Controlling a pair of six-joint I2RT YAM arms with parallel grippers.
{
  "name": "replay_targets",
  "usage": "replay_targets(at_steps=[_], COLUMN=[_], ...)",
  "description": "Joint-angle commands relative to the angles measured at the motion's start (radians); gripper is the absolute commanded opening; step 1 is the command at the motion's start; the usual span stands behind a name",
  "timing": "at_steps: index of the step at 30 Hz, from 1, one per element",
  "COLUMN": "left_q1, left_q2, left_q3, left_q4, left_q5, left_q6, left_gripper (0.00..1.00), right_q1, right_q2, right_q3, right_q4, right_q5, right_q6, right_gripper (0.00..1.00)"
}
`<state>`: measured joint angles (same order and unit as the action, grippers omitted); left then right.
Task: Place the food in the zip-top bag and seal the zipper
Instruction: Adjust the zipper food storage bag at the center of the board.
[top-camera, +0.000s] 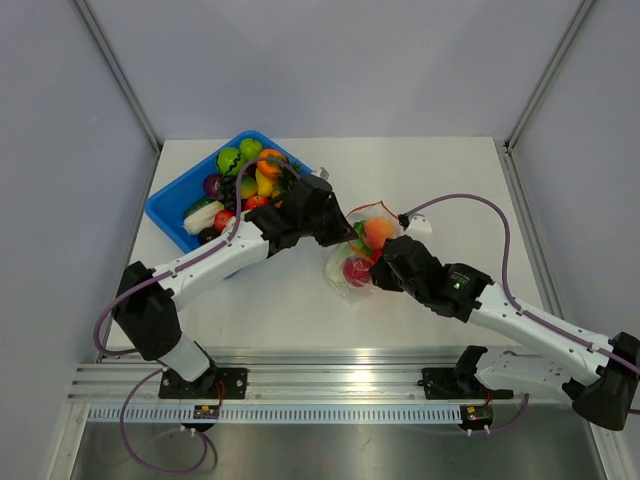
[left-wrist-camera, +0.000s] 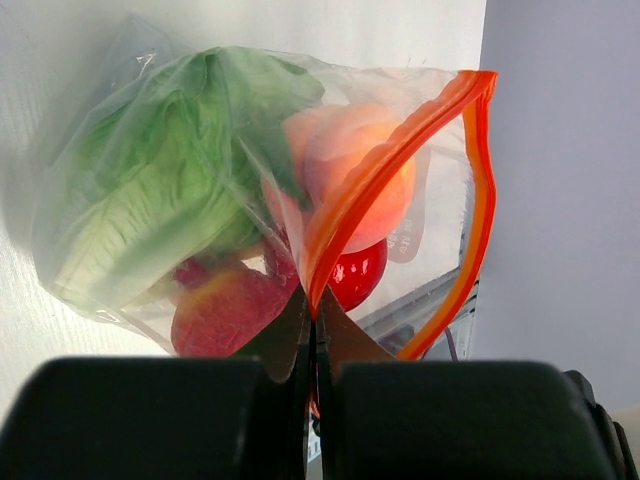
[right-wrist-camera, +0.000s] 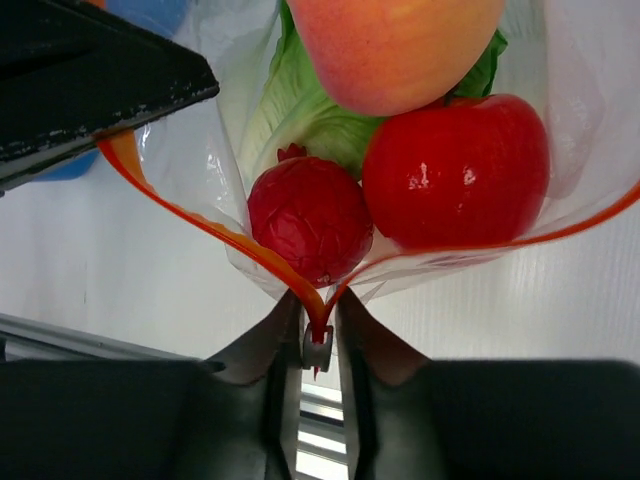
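Observation:
The clear zip-top bag (top-camera: 358, 262) hangs between both grippers over the table's middle. Inside are green lettuce (left-wrist-camera: 150, 200), an orange peach (left-wrist-camera: 350, 170), a glossy red tomato (right-wrist-camera: 455, 170) and a dull red wrinkled fruit (right-wrist-camera: 308, 218). The orange zipper (left-wrist-camera: 400, 150) gapes in a loop. My left gripper (left-wrist-camera: 313, 315) is shut on one side of that loop. At one end, my right gripper (right-wrist-camera: 318, 320) has its fingers pressed against the small white slider tab (right-wrist-camera: 317, 345), where the two strip halves meet.
A blue bin (top-camera: 170, 210) with several more toy fruits and vegetables (top-camera: 250, 170) stands at the back left, partly under the left arm. The left gripper's black body (right-wrist-camera: 90, 90) shows at the right wrist view's upper left. Grey walls surround the table.

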<state>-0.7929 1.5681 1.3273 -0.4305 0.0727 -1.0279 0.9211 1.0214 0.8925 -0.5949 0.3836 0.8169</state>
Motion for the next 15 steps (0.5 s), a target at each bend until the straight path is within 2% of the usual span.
replay_targets(at_steps=[1,2,3,6,7,10,11,12,14,15], left_q1=[-0.005,-0.005,-0.005,-0.005,-0.005,-0.002,0.003,0.017,0.024,0.026], left_q2=[-0.022,-0.025,-0.036,-0.072,-0.085,-0.147,-0.163,-0.178,-0.218,-0.223], left_q3=[0.041,0.038,0.033,0.015,0.006,0.007,0.015,0.016,0.064,0.088], left_q4=[0.055,0.056,0.055,0.053,0.046,0.001,-0.005,-0.004,-0.025,-0.043], left_q5=[-0.014,-0.014,-0.01,-0.004,-0.008,-0.053,-0.06,-0.041,-0.021,-0.005], left_q6=[-0.001,0.003,0.014,0.054,0.071,0.182,0.231,0.359,0.504,0.666], left_gripper=[0.0,0.0,0.05,0.41,0.64,0.88,0.88,0.88,0.86,0.86], right_q1=[0.01,0.01,0.01,0.009,0.009,0.01,0.01,0.01,0.009,0.005], right_q2=[0.002,-0.004,-0.018,-0.058,-0.069,-0.102,-0.116,-0.121,-0.132,-0.135], right_q3=[0.013,0.008,0.005,-0.007,-0.013,-0.015,-0.007,-0.003,0.009,0.011], right_q4=[0.047,0.053,0.076,0.15,0.168,0.207,0.207,0.199,0.178,0.172], right_q5=[0.083,0.089,0.092,0.071,0.055,-0.011,-0.028,-0.063,-0.096,-0.107], right_q6=[0.008,-0.028,-0.056,-0.224,-0.327,-0.456,-0.522,-0.55,-0.603,-0.619], right_gripper=[0.22,0.18,0.12,0.05,0.04,0.0,0.0,0.0,0.0,0.0])
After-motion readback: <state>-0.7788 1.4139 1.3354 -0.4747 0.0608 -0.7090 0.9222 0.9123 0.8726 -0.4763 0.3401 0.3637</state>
